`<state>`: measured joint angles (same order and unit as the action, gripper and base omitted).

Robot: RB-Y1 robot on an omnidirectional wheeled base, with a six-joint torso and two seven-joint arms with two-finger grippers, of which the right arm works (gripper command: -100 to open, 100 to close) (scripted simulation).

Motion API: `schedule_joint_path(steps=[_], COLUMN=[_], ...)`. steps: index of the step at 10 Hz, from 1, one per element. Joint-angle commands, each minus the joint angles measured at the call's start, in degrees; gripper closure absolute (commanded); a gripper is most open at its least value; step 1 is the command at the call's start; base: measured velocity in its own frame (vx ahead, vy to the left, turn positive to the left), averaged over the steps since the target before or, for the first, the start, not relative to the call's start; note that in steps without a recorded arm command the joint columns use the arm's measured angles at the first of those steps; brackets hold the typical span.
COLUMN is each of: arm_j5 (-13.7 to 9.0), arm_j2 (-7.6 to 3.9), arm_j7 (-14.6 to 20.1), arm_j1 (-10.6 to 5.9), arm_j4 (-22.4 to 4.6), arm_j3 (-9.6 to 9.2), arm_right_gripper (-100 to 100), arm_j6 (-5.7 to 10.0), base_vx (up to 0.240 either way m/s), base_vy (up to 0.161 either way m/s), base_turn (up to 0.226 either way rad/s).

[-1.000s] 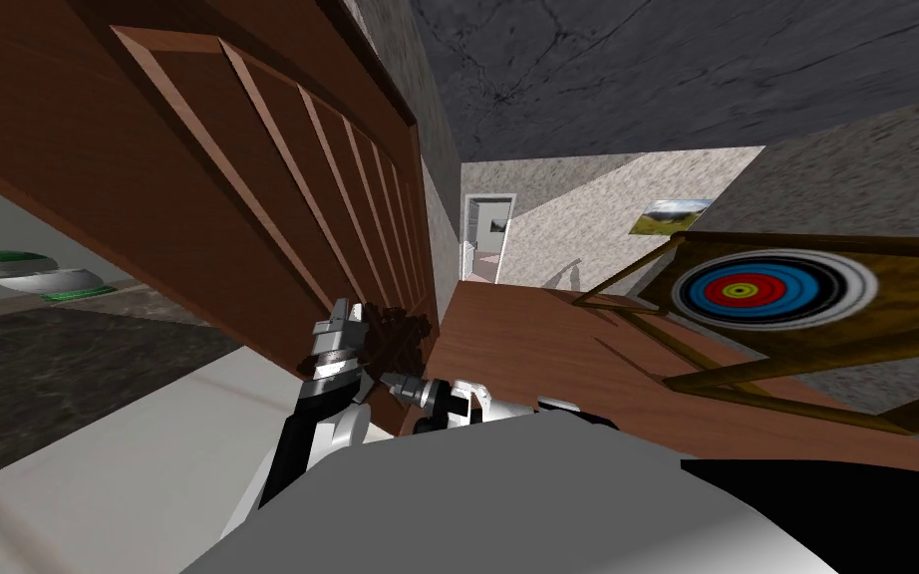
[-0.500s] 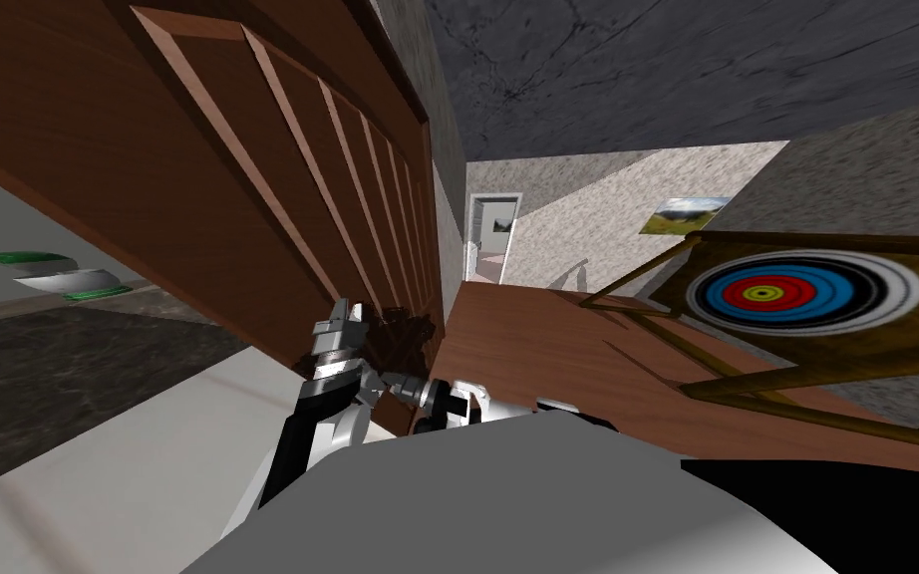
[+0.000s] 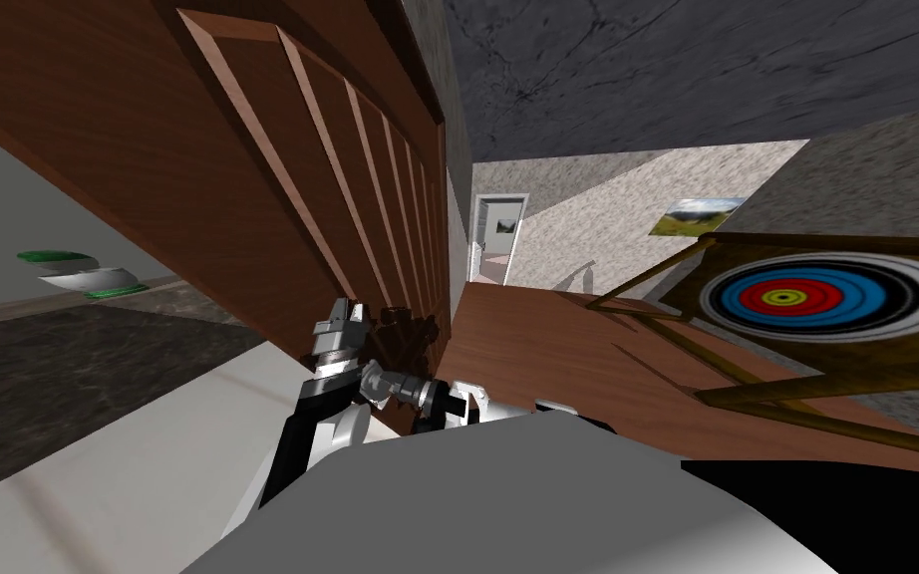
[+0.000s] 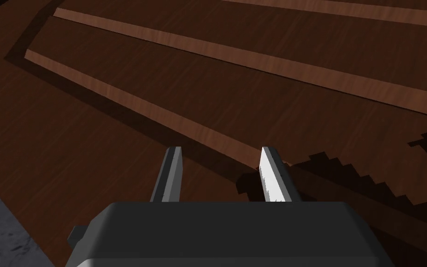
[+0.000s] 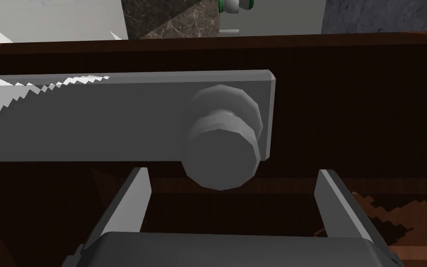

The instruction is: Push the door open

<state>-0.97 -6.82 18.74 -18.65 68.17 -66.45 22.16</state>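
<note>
While both grippers face the brown door, the push seems unfinished;
left gripper jaws apart, empty, door just ahead; right gripper jaws apart, knob just ahead, ungripped; a slanted push could slide the tips off.

Dark brown panelled wooden door blocks ahead; its round grey knob (on a grey plate) sits just beyond the right gripper's parted jaws; brown wooden floor lies free rightward.
</note>
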Motion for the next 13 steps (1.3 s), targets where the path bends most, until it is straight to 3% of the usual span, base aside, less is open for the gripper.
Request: schedule_joint_path(steps=[1,6,7,9,10,13], arm_j5=[0.00,0.00,0.01,0.02,0.02,0.14], arm_j2=[-0.04,-0.04,0.23,0.45,0.42,1.20], arm_j7=[0.01,0.01,-0.52,-0.94,-0.74,-1.22], arm_j1=[0.00,0.00,0.16,0.29,0.23,0.31], arm_j4=[0.05,0.05,-0.43,-0.81,-0.83,-1.78], arm_j3=[-0.02,-0.02,1.53,2.76,2.32,3.06], arm_right_gripper=[100,100,-100,-100,-100,-100], arm_j6=[-0.03,-0.03,-0.51,-0.90,-0.62,-0.68], base_vx=[-0.002,-0.002,-0.124,-0.194,-0.091,0.057], base_vy=[-0.011,-0.014,-0.072,-0.091,-0.055,0.138], base_turn=[0.001,0.001,-0.094,-0.090,-0.007,0.035])
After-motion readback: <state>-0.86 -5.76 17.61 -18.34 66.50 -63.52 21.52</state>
